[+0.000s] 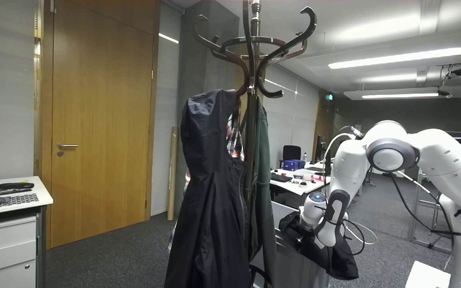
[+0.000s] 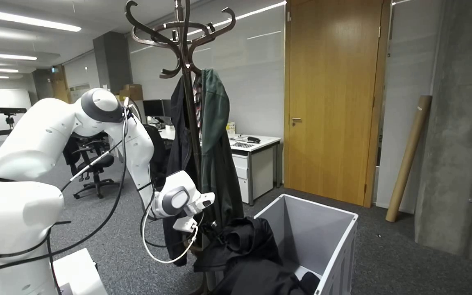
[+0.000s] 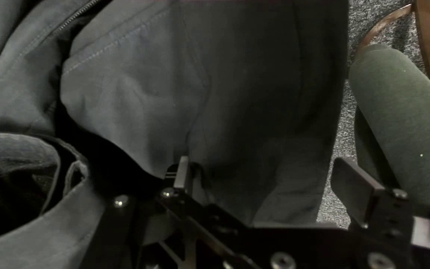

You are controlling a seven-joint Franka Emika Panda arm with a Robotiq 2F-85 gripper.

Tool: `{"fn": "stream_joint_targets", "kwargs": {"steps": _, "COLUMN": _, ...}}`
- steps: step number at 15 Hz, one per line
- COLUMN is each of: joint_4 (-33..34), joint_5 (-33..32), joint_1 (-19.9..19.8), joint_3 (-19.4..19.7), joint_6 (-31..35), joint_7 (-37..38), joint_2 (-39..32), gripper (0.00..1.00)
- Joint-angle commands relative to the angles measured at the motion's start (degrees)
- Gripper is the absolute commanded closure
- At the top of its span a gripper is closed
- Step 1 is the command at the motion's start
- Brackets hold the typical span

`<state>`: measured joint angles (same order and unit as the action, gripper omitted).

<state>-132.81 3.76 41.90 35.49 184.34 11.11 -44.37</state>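
Sharply bent arm (image 1: 390,146), pincer (image 3: 267,175) low, spread near black garment (image 3: 237,93)

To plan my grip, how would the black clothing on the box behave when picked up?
The clothing is probably floppy: it lies in loose folds. It may drag on the box, since part hangs over the edge.

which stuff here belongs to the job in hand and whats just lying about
Likely part of the job:
gripper, jaws open
black clothing, nearest the gripper
grey bin, with the clothing draped over its edge
possibly the coat stand beside them

Just about:
cardboard tube, leaning
office chair
blue boxes
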Motion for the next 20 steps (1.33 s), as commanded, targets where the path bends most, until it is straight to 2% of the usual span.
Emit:
{"fn": "stream_joint_targets", "kwargs": {"steps": 1, "joint_4": 0.5, "joint_5": -0.1, "joint_1": -1.0, "joint_3": -0.9, "joint_6": -0.6, "joint_7": -2.5, "joint_2": 1.0, "gripper": 0.0}}
{"fn": "stream_joint_targets", "kwargs": {"steps": 4, "joint_4": 1.2, "joint_5": 0.1, "joint_1": 0.0, "joint_3": 0.7, "joint_6": -1.2, "joint_7": -2.1, "joint_2": -0.8, "gripper": 0.0}}
{"fn": "stream_joint_targets", "kwargs": {"steps": 5, "joint_4": 1.4, "joint_5": 0.1, "joint_1": 0.1, "joint_3": 1.2, "joint_6": -0.8, "joint_7": -2.1, "joint_2": -1.6, "gripper": 0.25}}
{"fn": "stream_joint_targets", "kwargs": {"steps": 7, "joint_4": 1.3, "joint_5": 0.0, "joint_1": 0.0, "joint_3": 1.7, "joint_6": -0.8, "joint_7": -2.3, "joint_2": -1.9, "gripper": 0.33}}
{"fn": "stream_joint_targets", "kwargs": {"steps": 12, "joint_4": 1.1, "joint_5": -0.1, "joint_1": 0.4, "joint_3": 3.1, "joint_6": -0.9, "joint_7": -2.7, "joint_2": -2.6, "gripper": 0.73}}
{"fn": "stream_joint_targets", "kwargs": {"steps": 15, "joint_4": 0.2, "joint_5": -0.1, "joint_1": 1.8, "joint_3": 5.7, "joint_6": -0.9, "joint_7": -3.4, "joint_2": -2.0, "gripper": 0.95}}
{"fn": "stream_joint_targets", "kwargs": {"steps": 16, "joint_4": -0.5, "joint_5": -0.1, "joint_1": 2.8, "joint_3": 7.0, "joint_6": -0.8, "joint_7": -3.5, "joint_2": -1.4, "gripper": 0.99}}
{"fn": "stream_joint_targets", "kwargs": {"steps": 18, "joint_4": -1.7, "joint_5": 0.0, "joint_1": 4.6, "joint_3": 9.5, "joint_6": -0.5, "joint_7": -3.9, "joint_2": -0.5, "gripper": 0.95}}
{"fn": "stream_joint_targets", "kwargs": {"steps": 20, "joint_4": -2.9, "joint_5": 0.2, "joint_1": 6.0, "joint_3": 12.0, "joint_6": -0.1, "joint_7": -4.1, "joint_2": 0.5, "gripper": 0.95}}
